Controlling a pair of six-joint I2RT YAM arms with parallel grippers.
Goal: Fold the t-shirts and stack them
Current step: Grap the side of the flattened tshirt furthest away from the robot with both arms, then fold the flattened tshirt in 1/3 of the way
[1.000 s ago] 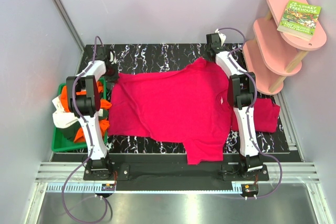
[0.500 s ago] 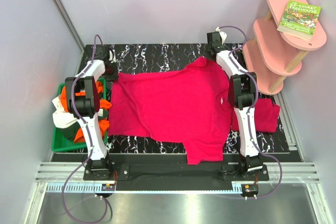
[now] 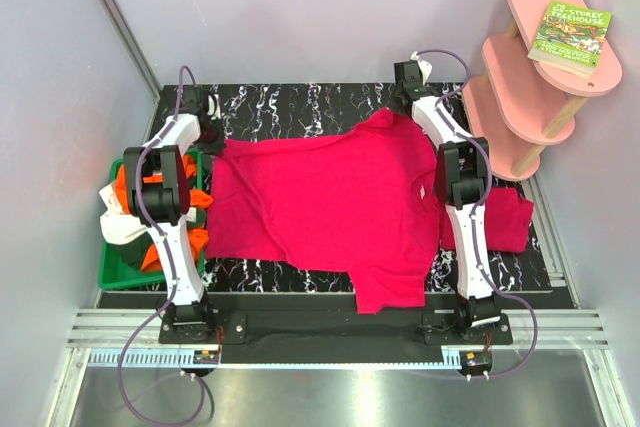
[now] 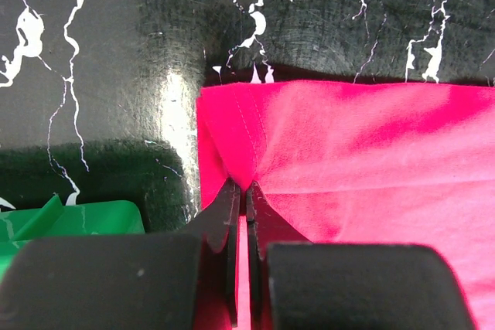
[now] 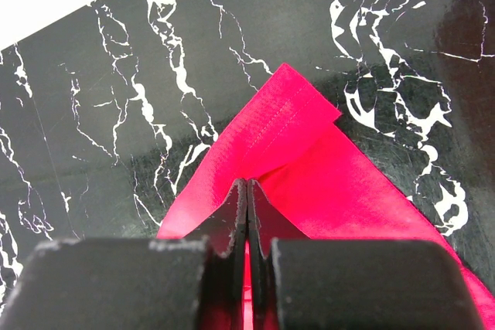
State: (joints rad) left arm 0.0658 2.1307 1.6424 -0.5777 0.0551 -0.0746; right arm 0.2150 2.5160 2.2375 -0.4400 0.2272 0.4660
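Crimson shirt [image 3: 330,202] fills your frame's centre; left gripper [image 4: 241,191] clenches its upper-left corner, right gripper [image 5: 247,191] its upper-right. Some mat [image 3: 300,107] shows above the top edge. At right, the right arm [image 3: 462,197] hides part of a second shirt [image 3: 512,222].

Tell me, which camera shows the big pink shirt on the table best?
The top external view: it alone shows nearly the whole spread t-shirt. The left wrist view shows only a corner pinched by the left gripper; the right wrist view, another corner in the right gripper.

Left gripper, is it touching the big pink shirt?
Touching. In the left wrist view the left gripper is shut, pinching a fold at the pink shirt edge.
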